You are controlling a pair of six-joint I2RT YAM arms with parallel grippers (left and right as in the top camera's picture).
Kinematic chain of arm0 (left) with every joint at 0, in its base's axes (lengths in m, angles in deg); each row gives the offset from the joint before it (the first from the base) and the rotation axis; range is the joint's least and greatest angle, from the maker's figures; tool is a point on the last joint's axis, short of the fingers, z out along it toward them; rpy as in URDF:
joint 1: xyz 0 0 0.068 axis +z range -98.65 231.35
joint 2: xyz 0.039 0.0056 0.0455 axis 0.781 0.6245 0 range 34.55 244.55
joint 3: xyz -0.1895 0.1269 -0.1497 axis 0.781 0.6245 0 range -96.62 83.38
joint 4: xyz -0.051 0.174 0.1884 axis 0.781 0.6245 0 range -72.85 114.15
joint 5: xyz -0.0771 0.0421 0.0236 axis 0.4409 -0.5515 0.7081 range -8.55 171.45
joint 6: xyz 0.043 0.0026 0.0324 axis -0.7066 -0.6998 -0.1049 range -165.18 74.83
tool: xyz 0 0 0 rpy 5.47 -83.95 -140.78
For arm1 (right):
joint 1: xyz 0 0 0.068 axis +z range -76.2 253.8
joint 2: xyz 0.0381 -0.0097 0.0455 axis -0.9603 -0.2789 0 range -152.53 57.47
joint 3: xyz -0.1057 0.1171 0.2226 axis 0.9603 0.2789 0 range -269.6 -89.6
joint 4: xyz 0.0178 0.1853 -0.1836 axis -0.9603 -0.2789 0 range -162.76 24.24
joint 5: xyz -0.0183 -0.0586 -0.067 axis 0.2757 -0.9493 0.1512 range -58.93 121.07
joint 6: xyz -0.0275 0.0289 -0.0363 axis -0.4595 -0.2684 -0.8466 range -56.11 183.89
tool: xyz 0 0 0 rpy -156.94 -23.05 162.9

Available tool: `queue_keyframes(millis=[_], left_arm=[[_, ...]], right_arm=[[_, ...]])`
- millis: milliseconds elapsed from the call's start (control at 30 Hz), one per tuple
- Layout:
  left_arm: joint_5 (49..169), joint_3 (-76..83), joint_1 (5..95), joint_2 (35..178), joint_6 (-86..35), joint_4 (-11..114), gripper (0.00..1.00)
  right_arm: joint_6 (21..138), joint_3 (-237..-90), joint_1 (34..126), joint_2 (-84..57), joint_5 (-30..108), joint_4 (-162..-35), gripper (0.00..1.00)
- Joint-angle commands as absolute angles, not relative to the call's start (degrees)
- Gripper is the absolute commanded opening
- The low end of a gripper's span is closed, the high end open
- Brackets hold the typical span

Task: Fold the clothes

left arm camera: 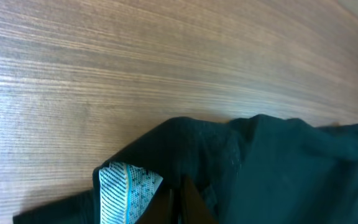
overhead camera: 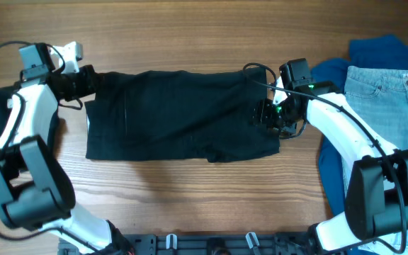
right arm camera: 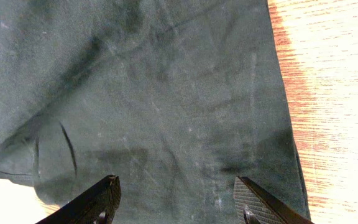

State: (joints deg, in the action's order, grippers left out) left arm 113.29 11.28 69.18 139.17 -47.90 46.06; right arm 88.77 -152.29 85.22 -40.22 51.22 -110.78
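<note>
Firstly, query: left gripper [left arm camera: 179, 206] jaw condition?

Reply: Pressed together, pinching a bunched corner of the black shorts [overhead camera: 183, 113]. A white-and-blue mesh lining [left arm camera: 126, 190] shows just at 9 o'clock of the jaws.

Query: Right gripper [right arm camera: 178, 200]?

Reply: Jaws spread wide over the shorts' 3 o'clock edge. Contact with the cloth cannot be confirmed.

Query: Location of the shorts?

Reply: Spread flat at the centre of the desk [overhead camera: 190, 202], with the left gripper at their 10 o'clock corner.

Query: View differences?

Reply: Only the overhead view shows the light-blue jeans [overhead camera: 392, 106] at 3 o'clock, lying on a blue garment [overhead camera: 377, 51]. Only the wrist views resolve the jaw gaps.
</note>
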Motion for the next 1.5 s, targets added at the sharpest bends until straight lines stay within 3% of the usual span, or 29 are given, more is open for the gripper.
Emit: queue_keyframes(millis=[0, 167, 467, 500, 533, 567, 633, 1067, 1167, 1233, 1367, 1467], left_arm=[[110.1, 10.7, 69.2, 135.0, -47.7, 50.9, 0.04], [97.7, 10.7, 69.2, 133.6, -42.9, 55.7, 0.04], [97.5, 10.7, 69.2, 133.1, -41.4, 57.7, 0.04], [97.4, 10.7, 69.2, 132.9, -41.5, 57.0, 0.06], [97.4, 10.7, 69.2, 132.8, -41.7, 55.2, 0.14], [97.1, 10.7, 69.2, 132.8, -41.7, 53.8, 0.3], [96.2, 10.7, 69.2, 133.2, -42.0, 51.2, 0.5], [97.1, 10.7, 69.2, 152.9, -42.3, 31.2, 0.63], [98.6, 10.7, 69.2, 153.6, -42.3, 31.1, 0.62], [101.4, 10.7, 69.2, 153.6, -42.3, 30.9, 0.56], [103.6, 10.7, 68.8, 153.6, -42.3, 32.3, 0.33], [107.0, 10.7, 68.6, 153.5, -42.3, 32.8, 0.05]], right_arm=[[89.3, -152.3, 85.0, -41.0, 51.9, -110.6, 0.64], [89.3, -152.3, 85.0, -41.0, 51.9, -110.6, 0.64], [89.4, -152.3, 85.0, -41.0, 51.5, -110.8, 0.65], [89.4, -152.3, 85.0, -41.0, 51.5, -110.8, 0.65], [89.3, -152.3, 85.0, -41.0, 51.5, -110.6, 0.65], [89.3, -152.3, 85.0, -41.0, 51.5, -110.6, 0.65], [89.4, -152.3, 85.0, -41.0, 51.5, -110.6, 0.66], [89.3, -152.3, 85.0, -41.0, 51.5, -111.2, 0.67], [89.4, -152.3, 85.0, -41.0, 51.5, -111.5, 0.68], [89.4, -152.3, 85.0, -41.0, 51.5, -111.5, 0.68], [89.4, -152.3, 85.0, -41.0, 51.5, -111.5, 0.67], [89.3, -152.3, 85.0, -41.0, 51.5, -111.5, 0.67]])
